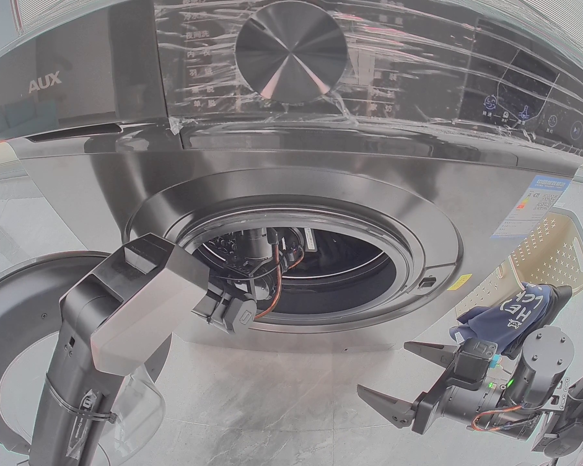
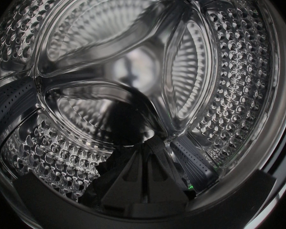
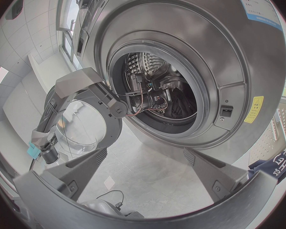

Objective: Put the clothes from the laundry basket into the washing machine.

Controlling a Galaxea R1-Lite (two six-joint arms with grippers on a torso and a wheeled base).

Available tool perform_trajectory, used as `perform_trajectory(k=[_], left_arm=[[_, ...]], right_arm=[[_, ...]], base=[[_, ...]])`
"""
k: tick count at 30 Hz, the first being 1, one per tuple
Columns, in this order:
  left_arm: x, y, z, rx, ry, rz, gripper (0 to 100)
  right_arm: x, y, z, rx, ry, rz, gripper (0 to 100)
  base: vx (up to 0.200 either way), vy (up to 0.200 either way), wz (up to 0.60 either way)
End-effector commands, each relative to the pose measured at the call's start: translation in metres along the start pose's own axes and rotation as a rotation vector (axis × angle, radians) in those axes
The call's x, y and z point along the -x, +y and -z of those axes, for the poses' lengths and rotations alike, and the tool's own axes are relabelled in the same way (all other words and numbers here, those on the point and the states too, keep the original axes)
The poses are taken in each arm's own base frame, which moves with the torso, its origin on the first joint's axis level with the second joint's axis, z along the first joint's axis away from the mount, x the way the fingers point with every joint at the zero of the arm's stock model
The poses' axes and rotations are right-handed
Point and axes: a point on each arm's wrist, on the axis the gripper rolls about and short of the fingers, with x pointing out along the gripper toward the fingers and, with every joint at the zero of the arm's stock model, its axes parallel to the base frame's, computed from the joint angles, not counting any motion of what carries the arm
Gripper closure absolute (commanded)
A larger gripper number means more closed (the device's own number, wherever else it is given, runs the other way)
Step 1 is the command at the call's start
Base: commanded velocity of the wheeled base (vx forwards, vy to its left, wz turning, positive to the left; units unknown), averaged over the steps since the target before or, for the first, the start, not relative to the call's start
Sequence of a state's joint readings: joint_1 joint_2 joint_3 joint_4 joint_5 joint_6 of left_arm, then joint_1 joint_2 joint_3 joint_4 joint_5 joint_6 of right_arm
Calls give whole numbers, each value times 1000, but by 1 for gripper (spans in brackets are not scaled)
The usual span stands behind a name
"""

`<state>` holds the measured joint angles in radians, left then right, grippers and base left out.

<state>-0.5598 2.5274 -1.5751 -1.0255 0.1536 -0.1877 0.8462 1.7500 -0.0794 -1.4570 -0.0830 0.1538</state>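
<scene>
Two pincers, two jobs. The left pincer (image 2: 146,151) is deep inside the drum (image 2: 238,80), fingers closed on a black garment (image 2: 106,172) that bunches around them. I'd release it low and far back so nothing drapes over the door opening, then back straight out. The right pincer (image 1: 383,367) hangs wide open over the floor, near the navy shirt (image 1: 508,315) draped on the laundry basket (image 1: 550,247), probably next up.
</scene>
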Motion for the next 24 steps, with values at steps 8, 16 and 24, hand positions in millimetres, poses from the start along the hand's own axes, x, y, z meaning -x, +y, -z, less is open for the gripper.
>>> perform_trajectory(k=[8,16,24], left_arm=[[-24,22,3,13,-103,-84,100],[1,-8,-7,39,-47,-28,0],[63,-37,-18,-11,145,52,0]], right_arm=[[1,0,0,-3,-2,1,0],[2,0,0,-4,1,1,0],[3,0,-1,-5,-8,1,0]], base=[[0,0,0],[0,0,0],[0,0,0]])
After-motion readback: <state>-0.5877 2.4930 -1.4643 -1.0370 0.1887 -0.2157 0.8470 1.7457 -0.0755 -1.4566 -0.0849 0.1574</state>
